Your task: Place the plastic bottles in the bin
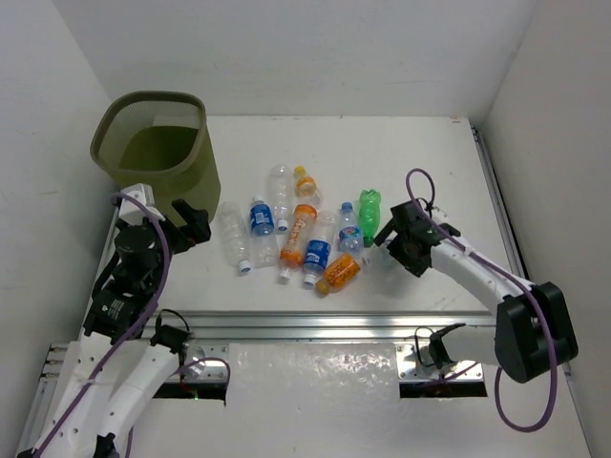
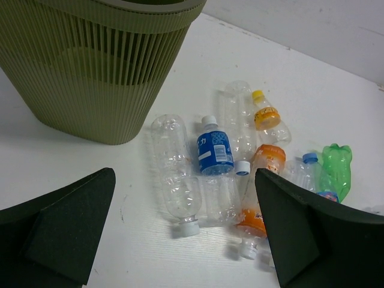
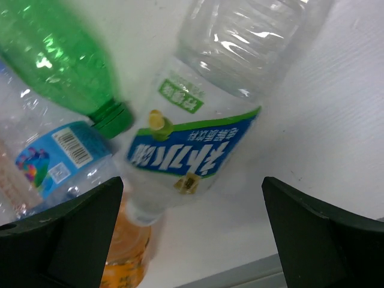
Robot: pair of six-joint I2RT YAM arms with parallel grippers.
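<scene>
Several plastic bottles (image 1: 296, 234) lie in a cluster mid-table: clear ones, blue-labelled ones, orange ones and a green one (image 1: 369, 212). The olive-green bin (image 1: 158, 143) stands at the far left. My left gripper (image 1: 196, 224) is open and empty by the bin's near right side; in its wrist view (image 2: 186, 240) the bin looms close at the upper left, with a clear bottle (image 2: 174, 168) further off on the table. My right gripper (image 1: 389, 232) is open at the cluster's right edge, its jaws (image 3: 192, 240) just short of a clear bottle with a blue-and-green label (image 3: 198, 144).
White walls close in the table on the left, far and right sides. A metal rail (image 1: 334, 329) runs along the near edge in front of the arm bases. A green bottle (image 3: 54, 60) and an orange bottle (image 3: 126, 258) lie left of the right jaws.
</scene>
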